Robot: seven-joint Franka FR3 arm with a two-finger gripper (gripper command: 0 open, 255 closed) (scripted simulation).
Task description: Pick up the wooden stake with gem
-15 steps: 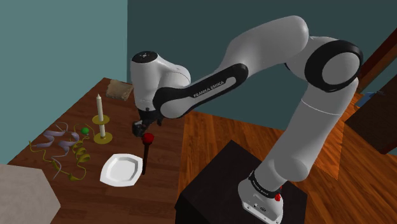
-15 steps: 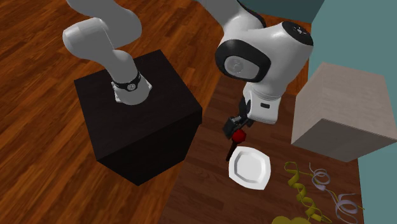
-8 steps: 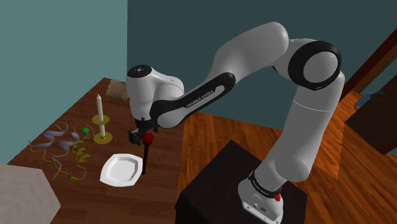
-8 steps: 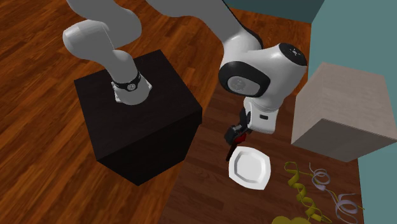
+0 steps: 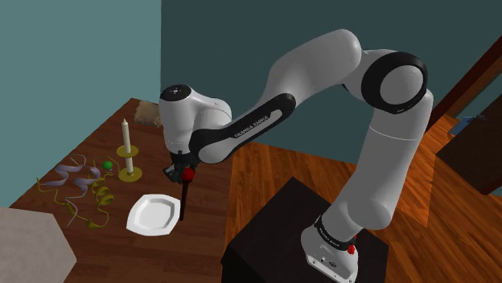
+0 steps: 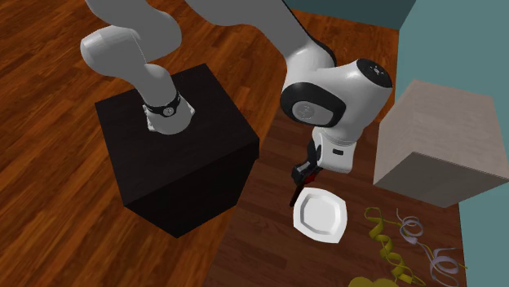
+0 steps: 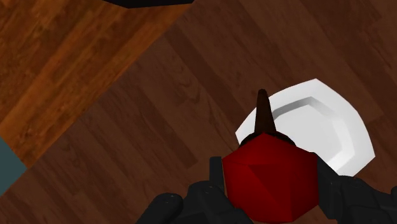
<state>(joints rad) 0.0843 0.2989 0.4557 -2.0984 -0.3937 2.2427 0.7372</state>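
A dark wooden stake [image 5: 184, 201] topped by a red faceted gem [image 5: 188, 172] stands nearly upright on the brown wooden table, point down, beside a white plate [image 5: 153, 215]. My black gripper [image 5: 184, 172] is at the gem's height and shut on it. In the wrist view the gem [image 7: 270, 172] sits clasped between the two fingers [image 7: 213, 186], and the stake's shaft [image 7: 263, 114] runs away toward the plate [image 7: 327, 127]. In the second exterior view the gripper [image 6: 306, 169] hangs over the stake [image 6: 295, 194], just above the plate [image 6: 320, 214].
A candle in a brass holder [image 5: 126, 145] and curled ribbons [image 5: 80, 189] lie on the shoulder view's left of the plate. A pale grey box [image 6: 436, 147] stands on the table's far end. The black stand [image 6: 175, 155] sits close beside the table.
The gripper has come down around the red gem, and its fingers, open before, have shut on it. The stake has stayed in place.
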